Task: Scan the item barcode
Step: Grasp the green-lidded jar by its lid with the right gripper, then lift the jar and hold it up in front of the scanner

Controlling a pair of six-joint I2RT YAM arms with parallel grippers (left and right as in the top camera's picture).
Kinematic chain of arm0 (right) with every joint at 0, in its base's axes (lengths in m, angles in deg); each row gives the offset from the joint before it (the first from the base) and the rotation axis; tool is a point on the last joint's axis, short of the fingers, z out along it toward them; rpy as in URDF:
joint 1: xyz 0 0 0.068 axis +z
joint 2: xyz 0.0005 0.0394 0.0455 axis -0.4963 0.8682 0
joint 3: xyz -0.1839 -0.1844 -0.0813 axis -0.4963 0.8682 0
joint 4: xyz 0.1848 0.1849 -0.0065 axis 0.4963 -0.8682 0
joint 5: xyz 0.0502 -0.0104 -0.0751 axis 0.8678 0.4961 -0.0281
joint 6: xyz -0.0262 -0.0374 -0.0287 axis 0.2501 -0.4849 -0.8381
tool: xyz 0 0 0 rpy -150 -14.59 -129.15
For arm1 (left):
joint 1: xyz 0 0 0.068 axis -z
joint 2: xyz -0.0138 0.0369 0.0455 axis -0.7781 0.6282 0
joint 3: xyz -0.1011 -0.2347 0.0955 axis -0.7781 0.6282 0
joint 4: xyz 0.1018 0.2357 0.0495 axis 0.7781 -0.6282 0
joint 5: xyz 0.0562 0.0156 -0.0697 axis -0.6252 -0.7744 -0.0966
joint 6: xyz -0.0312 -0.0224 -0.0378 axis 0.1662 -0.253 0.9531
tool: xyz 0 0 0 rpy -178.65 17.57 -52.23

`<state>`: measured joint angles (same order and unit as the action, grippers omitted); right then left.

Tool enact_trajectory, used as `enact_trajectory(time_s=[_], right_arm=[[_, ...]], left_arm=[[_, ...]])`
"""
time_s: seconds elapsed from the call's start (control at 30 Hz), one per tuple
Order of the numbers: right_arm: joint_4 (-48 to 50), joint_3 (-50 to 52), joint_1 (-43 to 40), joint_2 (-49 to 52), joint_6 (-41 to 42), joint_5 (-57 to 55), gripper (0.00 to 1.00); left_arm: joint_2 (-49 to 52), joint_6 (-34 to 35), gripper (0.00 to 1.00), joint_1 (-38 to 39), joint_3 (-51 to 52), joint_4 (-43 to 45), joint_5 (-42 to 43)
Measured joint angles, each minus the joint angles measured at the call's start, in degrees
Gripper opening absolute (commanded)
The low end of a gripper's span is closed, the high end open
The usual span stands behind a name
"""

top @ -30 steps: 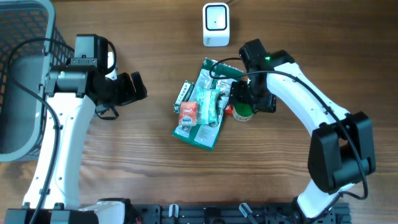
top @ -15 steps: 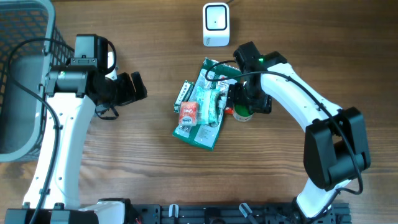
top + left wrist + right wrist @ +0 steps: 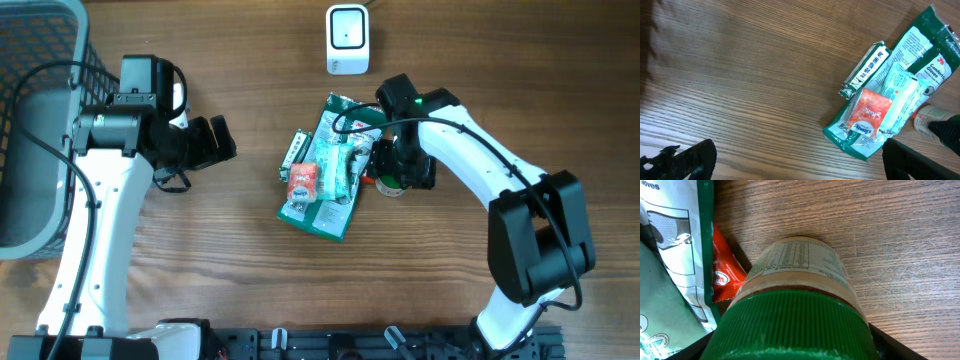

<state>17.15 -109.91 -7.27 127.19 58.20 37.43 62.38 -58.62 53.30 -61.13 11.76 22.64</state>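
The jar [image 3: 797, 275] is standing on the worktop [image 3: 900, 225] between the right gripper [image 3: 795, 349] fingers, contact unclear, so they should be squeezing its green lid [image 3: 790, 322] squarely, avoiding the glove packet [image 3: 670, 240] just left of them.

**Boxed in on one side**

The green-lidded jar [image 3: 795, 295] sits just beside the glove packet [image 3: 335, 175], with a red sachet [image 3: 722, 275] wedged between — no way in there. Bare table [image 3: 450, 270] on its other side; barcode scanner [image 3: 347, 38] well behind.
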Motion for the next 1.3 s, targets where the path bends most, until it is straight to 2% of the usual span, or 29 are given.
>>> enact_trajectory(time_s=[0.07, 0.2, 0.27, 0.43, 0.47, 0.5, 0.77, 0.83, 0.9, 1.13, 1.3], right_arm=[[0.52, 0.00, 0.00, 0.04, 0.24, -0.02, 0.65], [0.81, 0.00, 0.00, 0.04, 0.81, 0.00, 0.60], [0.52, -0.04, -0.04, 0.04, 0.83, 0.13, 0.54], [-5.79, -3.98, -2.10, -0.02, 0.81, 4.42, 0.26], [-7.04, -5.68, -2.93, -0.15, 0.61, 6.29, 0.13], [-7.43, -7.04, -3.61, -0.48, 0.57, 8.44, 0.11], [-12.22, -10.71, -5.55, -5.92, 0.15, 30.97, 0.11], [-14.75, -10.71, -5.40, -5.92, 0.13, 35.50, 0.05], [-16.92, -10.71, -5.40, -5.92, 0.13, 40.28, 0.04], [-17.90, -10.71, -5.40, -5.92, 0.13, 51.45, 0.04], [-17.94, -10.71, -5.38, -5.92, 0.13, 54.45, 0.05]], left_arm=[[0.00, -0.02, 1.00, 0.00, 0.00, 0.00, 0.00], [0.00, -0.02, 1.00, 0.00, 0.00, 0.00, 0.00], [0.00, 0.00, 1.00, 0.00, 0.00, 0.00, 0.00], [0.00, -0.02, 1.00, 0.00, 0.00, -0.02, 0.00], [0.00, -0.02, 1.00, 0.00, 0.00, 0.07, 0.00], [0.02, 0.00, 1.00, 0.00, 0.00, 0.00, 0.00], [0.02, -0.02, 1.00, 0.00, 0.00, 0.02, -0.02], [0.02, -0.02, 1.00, 0.00, 0.00, 0.04, -0.02], [0.02, 0.00, 1.00, 0.00, 0.00, 0.68, -0.48], [0.04, 0.00, 1.00, -0.02, 0.00, 7.37, -5.25], [0.04, 0.00, 1.00, -0.92, 0.00, 10.99, -9.27]])
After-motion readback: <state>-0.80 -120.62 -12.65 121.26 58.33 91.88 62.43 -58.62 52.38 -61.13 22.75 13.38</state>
